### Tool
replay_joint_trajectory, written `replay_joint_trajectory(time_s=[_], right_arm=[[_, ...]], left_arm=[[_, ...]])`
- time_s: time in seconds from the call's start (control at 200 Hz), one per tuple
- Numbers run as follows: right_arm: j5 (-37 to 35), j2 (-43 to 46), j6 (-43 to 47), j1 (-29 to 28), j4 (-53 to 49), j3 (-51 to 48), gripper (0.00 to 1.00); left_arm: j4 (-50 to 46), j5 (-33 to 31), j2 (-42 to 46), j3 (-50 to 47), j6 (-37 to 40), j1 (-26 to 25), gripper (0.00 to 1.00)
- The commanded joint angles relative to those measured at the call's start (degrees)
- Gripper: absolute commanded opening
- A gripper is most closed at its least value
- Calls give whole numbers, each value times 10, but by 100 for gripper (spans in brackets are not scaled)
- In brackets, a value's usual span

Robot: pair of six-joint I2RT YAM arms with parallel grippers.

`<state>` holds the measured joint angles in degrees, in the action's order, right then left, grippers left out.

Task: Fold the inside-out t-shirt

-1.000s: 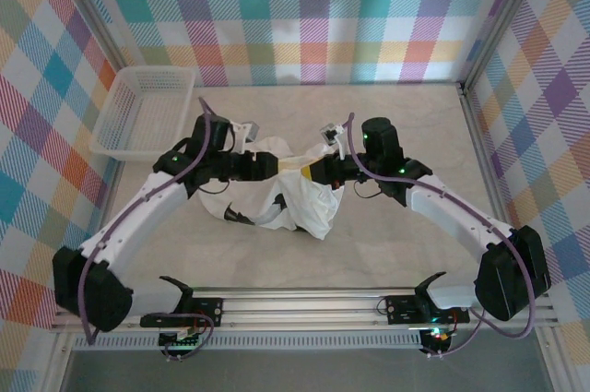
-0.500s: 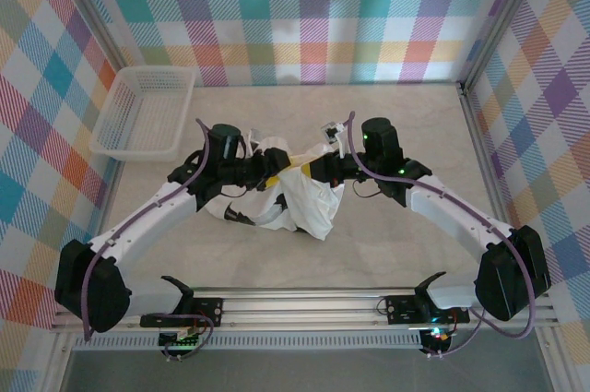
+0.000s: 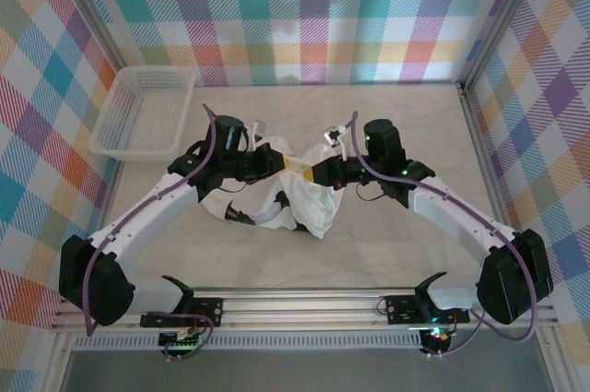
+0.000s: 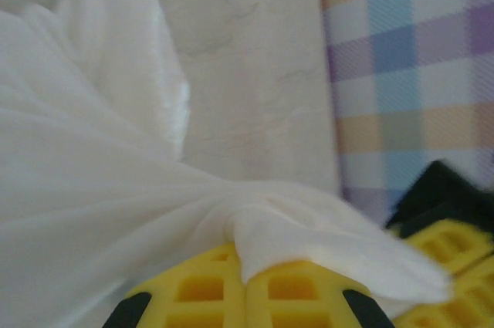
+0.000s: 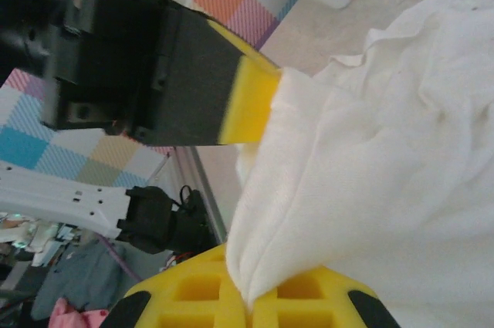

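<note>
My left claw (image 4: 245,291) is clamped tight on a bunched fold of the t-shirt (image 3: 302,205), with white cloth fanning out above the grip. My right claw (image 5: 251,297) is pinched closed on another fold of the same shirt, just beside the left one. The rest of the shirt sits crumpled near the middle of the bench (image 3: 406,115), on the side toward my bases. A white basket (image 3: 143,111) sits at the far left corner, well apart.

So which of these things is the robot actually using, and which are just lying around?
Part of the job: t-shirt; left gripper, shut on it; right gripper, shut on it.
Just lying about: white basket, at the far left.
</note>
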<state>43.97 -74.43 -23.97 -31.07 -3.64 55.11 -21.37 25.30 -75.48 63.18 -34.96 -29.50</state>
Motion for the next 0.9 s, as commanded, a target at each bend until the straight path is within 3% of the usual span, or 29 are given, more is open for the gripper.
replay_joint_trajectory(time_s=[0.0,0.055,0.135,0.225,0.39,0.595,0.65,0.775,0.9], right_arm=[[68,12,-60,5,75,12,0],[70,15,-77,5,103,13,0],[54,16,-69,8,87,20,0],[29,12,-61,14,67,15,0],[-18,1,-56,27,22,8,0],[-34,-17,-28,29,-36,27,0],[-31,-22,-27,29,-39,30,0],[-23,-29,-34,29,-35,35,0],[-15,-34,-30,29,-46,46,0]], left_arm=[[-129,-134,-20,-8,226,5,12],[-130,-131,-33,-19,250,15,28],[-98,-74,-33,-29,240,22,50],[-60,-43,-8,-42,217,22,63],[-82,-78,79,-57,223,22,75],[-125,-58,133,-38,171,2,74],[-119,-60,134,-30,155,-20,64],[-79,-60,101,-7,123,-63,32],[-47,-34,33,16,85,-74,31]])
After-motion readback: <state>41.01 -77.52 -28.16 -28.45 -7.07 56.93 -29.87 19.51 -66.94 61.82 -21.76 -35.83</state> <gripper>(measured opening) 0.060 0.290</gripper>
